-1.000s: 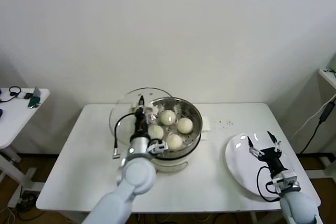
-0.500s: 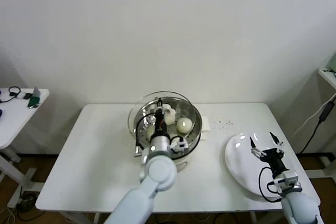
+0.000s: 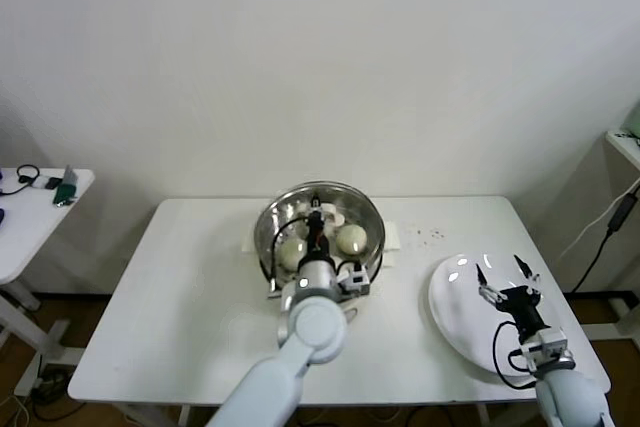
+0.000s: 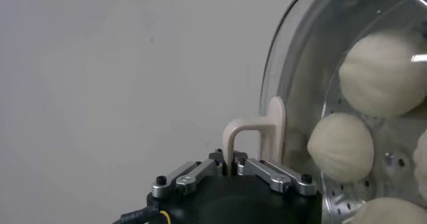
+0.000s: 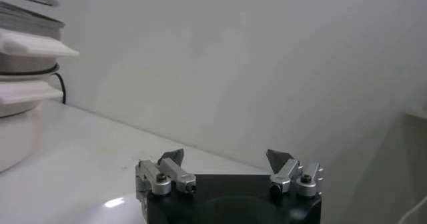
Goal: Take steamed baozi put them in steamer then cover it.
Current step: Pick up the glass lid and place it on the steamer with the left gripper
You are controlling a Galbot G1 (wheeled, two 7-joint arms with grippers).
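My left fingers grip the lid over the steamer; my right gripper waits, spread, over the plate.

My left gripper [image 4: 231,157] is clamped tight on the cream bar handle [image 4: 257,131] of the cover [image 3: 318,222], which sits over the steamer [image 3: 372,243] mid-bench [image 3: 180,287], though I cannot tell whether it is fully seated. Through the glass I see the steamed baozi [image 4: 341,147] on the perforated floor. At far right, my right gripper [image 3: 503,277] hovers with fingers wide apart and holding nothing, above the white plate [image 3: 452,299].

Plain white wall [image 3: 320,57], white table [image 3: 170,317] — second small white side table [image 3: 25,212], brown floor [image 3: 20,372]
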